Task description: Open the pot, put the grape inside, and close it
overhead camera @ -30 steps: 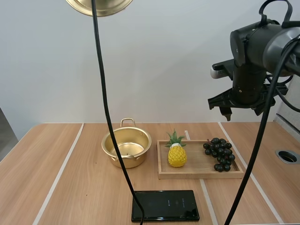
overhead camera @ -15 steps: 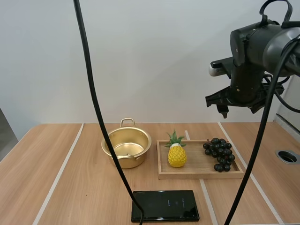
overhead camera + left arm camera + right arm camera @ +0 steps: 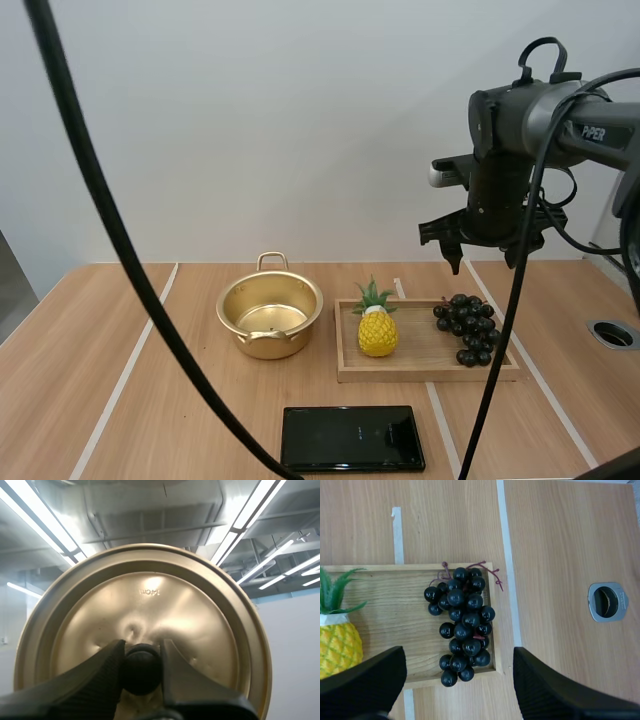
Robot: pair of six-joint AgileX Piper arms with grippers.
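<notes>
The gold pot [image 3: 270, 315] stands open on the table, left of the wooden tray [image 3: 420, 372]. A bunch of dark grapes [image 3: 467, 326] lies at the tray's right end. My right gripper [image 3: 485, 252] hangs open well above the grapes. In the right wrist view its fingers [image 3: 367, 680] stand wide apart on either side of the grapes [image 3: 462, 625], high over the tray [image 3: 395, 605]. My left gripper [image 3: 142, 660] is shut on the black knob [image 3: 142, 672] of the gold lid [image 3: 145, 600], whose top faces the camera.
A toy pineapple [image 3: 377, 326] stands at the tray's left end, beside the grapes. A black phone [image 3: 350, 438] lies near the table's front edge. A round cable hole [image 3: 613, 333] sits in the table at the far right.
My right gripper has moved left and down, closer over the grapes. The lid that showed at the top of the high view has gone out of it.
</notes>
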